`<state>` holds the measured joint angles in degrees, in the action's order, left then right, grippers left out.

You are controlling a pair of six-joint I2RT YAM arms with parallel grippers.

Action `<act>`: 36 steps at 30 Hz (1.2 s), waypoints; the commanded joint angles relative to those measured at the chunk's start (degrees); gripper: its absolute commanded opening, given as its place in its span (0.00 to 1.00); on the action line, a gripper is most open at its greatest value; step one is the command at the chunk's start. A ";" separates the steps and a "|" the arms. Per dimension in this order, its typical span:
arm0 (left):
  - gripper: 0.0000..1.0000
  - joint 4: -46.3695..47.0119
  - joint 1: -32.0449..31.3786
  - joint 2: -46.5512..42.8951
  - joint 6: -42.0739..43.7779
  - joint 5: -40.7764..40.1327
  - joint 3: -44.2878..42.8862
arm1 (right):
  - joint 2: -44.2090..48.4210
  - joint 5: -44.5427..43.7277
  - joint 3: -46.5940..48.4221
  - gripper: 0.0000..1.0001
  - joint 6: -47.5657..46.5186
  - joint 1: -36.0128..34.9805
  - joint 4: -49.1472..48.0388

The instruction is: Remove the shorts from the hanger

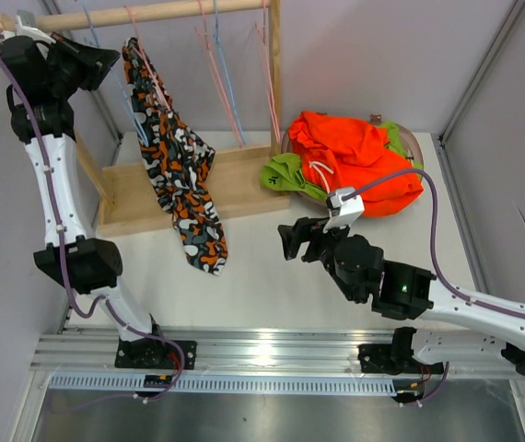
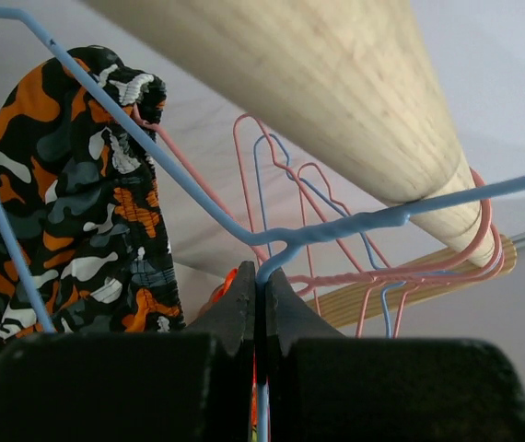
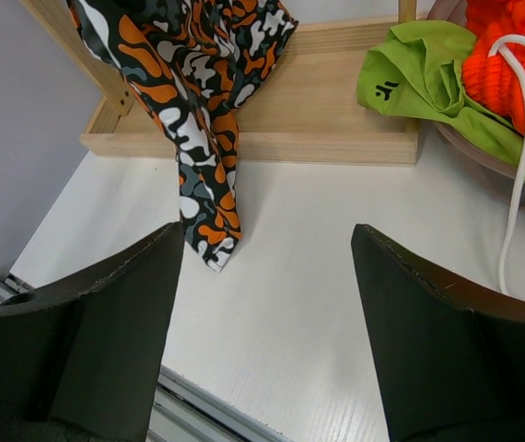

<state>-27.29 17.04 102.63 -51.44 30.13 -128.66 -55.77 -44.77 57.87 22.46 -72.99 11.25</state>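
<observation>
The orange-black-white camouflage shorts (image 1: 181,175) hang from a hanger on the wooden rod (image 1: 152,14), and their lower end trails onto the white table. In the left wrist view the shorts (image 2: 60,212) are at the left. My left gripper (image 2: 262,276) is up beside the rod (image 2: 336,101), shut on the wire of a blue hanger (image 2: 336,230). In the top view it (image 1: 113,61) sits just left of the shorts' top. My right gripper (image 1: 292,241) hovers open and holding nothing over the table, right of the shorts' tip (image 3: 209,244).
Bright orange shorts (image 1: 359,157) and lime green shorts (image 1: 285,175) lie piled in a bowl (image 1: 414,140) at the right. The rack's wooden base (image 1: 244,180) and post (image 1: 274,64) stand behind. Bare pink and blue hangers (image 1: 226,83) hang on the rod.
</observation>
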 commanded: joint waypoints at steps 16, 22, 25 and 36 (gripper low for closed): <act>0.60 -7.51 0.89 -8.15 5.56 -7.81 5.53 | 0.83 1.53 -0.74 0.79 2.59 1.18 -1.14; 0.91 -11.90 0.98 -10.87 9.77 -12.28 5.09 | 1.45 1.71 -1.35 0.78 3.56 0.66 -0.79; 0.95 -14.97 0.98 -12.97 12.58 -15.53 5.09 | 1.89 1.62 -1.62 0.78 3.56 0.66 -0.87; 0.82 -12.28 0.10 -27.21 12.96 -15.03 11.76 | 2.77 1.36 -2.49 0.78 4.08 -0.57 -1.05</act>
<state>-43.88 17.58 80.23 -37.93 12.51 -118.50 -54.11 -42.68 55.57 25.12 -72.84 11.70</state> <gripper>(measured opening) 0.831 0.781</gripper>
